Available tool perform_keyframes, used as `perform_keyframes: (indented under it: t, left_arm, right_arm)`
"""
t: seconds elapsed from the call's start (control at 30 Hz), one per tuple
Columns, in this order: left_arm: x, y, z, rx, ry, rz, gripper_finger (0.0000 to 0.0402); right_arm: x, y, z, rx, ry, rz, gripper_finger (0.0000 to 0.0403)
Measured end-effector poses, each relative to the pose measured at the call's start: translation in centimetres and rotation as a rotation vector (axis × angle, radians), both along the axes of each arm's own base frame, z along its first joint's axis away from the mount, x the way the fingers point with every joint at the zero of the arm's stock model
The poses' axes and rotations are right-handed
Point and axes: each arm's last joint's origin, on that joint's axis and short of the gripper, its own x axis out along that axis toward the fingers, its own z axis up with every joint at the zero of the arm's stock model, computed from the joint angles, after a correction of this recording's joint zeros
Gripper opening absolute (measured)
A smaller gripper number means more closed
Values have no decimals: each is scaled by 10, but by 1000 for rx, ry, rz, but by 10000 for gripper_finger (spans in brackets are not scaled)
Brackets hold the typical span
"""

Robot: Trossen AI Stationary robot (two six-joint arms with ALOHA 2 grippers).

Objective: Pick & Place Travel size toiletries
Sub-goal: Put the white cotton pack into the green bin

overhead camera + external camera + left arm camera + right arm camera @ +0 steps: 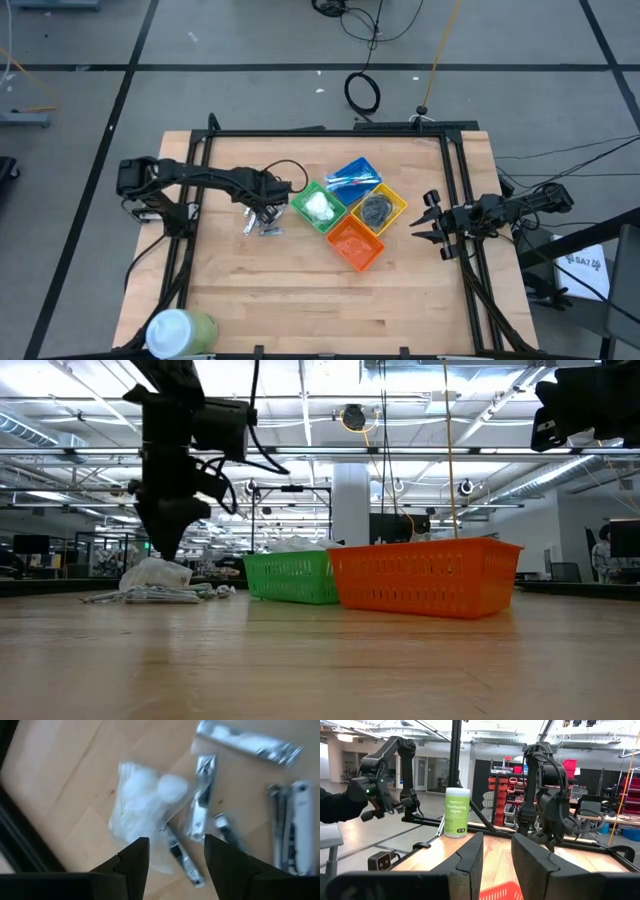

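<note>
A pile of travel size toiletries [262, 224] lies on the wooden table left of the bins. In it are a white lumpy packet [145, 805] and several short silver metal pieces [200, 810]. My left gripper [175, 855] hangs open just above the pile, pointing steeply down. Its fingers stand on either side of one silver piece [181, 857], beside the packet, without touching it. In the low view the left gripper [165, 548] is right over the white packet [155, 573]. My right gripper [432, 222] waits mostly shut at the table's right edge, holding nothing.
Four square bins stand together mid-table: green [318, 208] with white packets, blue [354, 175] with thin sticks, yellow [377, 208] with dark wads, and orange [356, 243]. A green-and-white cylinder [180, 332] stands at the near left corner. A black frame [330, 133] borders the table.
</note>
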Motion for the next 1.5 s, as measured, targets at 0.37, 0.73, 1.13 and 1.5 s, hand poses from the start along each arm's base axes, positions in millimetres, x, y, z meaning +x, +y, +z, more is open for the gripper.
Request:
perform_keyframes:
  t: [0.37, 0.73, 1.13, 1.5]
  left_arm:
    - [2, 7, -17, 48, 127, -14, 175]
    - [1, 14, -20, 24, 137, 4, 158]
    - [2, 16, -20, 49, 118, 14, 8]
    - [19, -7, 34, 168, -108, -28, 1]
  right_arm:
    - [0, 0, 0, 1, -1, 0, 91]
    - [0, 0, 0, 0, -1, 0, 91]
    - [0, 0, 0, 1, -1, 0, 91]
    - [0, 0, 0, 1, -1, 0, 91]
